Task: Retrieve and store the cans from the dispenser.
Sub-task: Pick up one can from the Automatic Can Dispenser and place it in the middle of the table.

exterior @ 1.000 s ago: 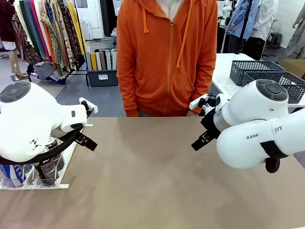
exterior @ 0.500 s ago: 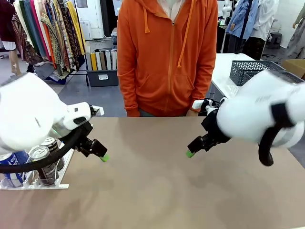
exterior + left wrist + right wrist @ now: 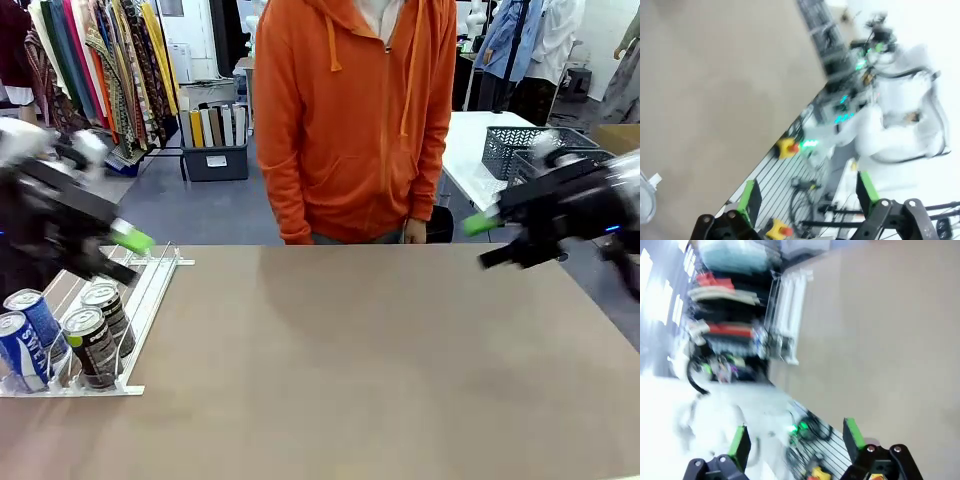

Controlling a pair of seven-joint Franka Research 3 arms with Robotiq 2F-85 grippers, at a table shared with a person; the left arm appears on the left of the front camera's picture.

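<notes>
Four cans [image 3: 92, 345] stand upright at the near end of the dispenser [image 3: 152, 288], which lies flat on the left edge of the worktop [image 3: 350, 360]. Two of them are blue with white lettering, in the lane nearer the edge. Two are dark, in the lane beside them, one behind the other. All four show silver tops.

The left pincer [image 3: 130, 257] hangs in the air above the far part of the dispenser, blurred, touching nothing, with its green-padded fingers apart. Its wrist camera shows the same pincer [image 3: 807, 197] with a wide gap between the pads and nothing between them, the bare worktop [image 3: 715, 75] beyond.

The right pincer [image 3: 485, 242] is off over the right side of the worktop, well away from the cans, also blurred. Its fingers are spread too. From its own wrist, the pincer [image 3: 796, 437] is empty, and the white rails of the dispenser [image 3: 789, 310] show far off across the worktop [image 3: 880, 330].

A person [image 3: 350, 130] in an orange hoodie stands at the far side. Dark lattice baskets [image 3: 530, 148] sit on a white table behind, to the right.
</notes>
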